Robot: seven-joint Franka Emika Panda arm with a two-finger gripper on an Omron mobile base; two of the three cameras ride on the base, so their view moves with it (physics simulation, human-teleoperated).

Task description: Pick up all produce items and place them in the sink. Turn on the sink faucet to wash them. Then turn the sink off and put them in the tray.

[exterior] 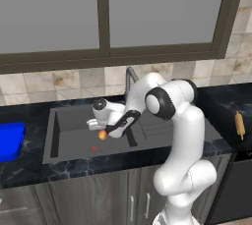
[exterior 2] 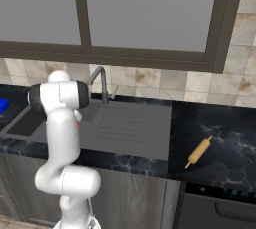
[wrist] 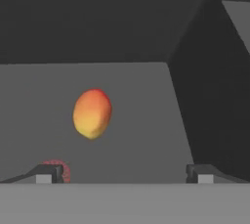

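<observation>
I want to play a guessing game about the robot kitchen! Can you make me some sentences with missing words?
1. The small orange fruit is inside the ____.
2. The tool is wide ____, holding nothing.
3. The tray on the counter is coloured ____.
4. The rolling pin lies on the dark ____.

Missing words: sink; open; blue; counter

The arm [exterior: 184, 135] is glossy white, built of rounded tubular segments that bulge at each joint. Dark charcoal rings and round end caps mark the joints, one cap facing out at the elbow. A black curved piece runs along the wrist. The gripper [wrist: 124, 173] ends in two small dark fingertips [wrist: 46, 173] with pale grey pads.
</observation>
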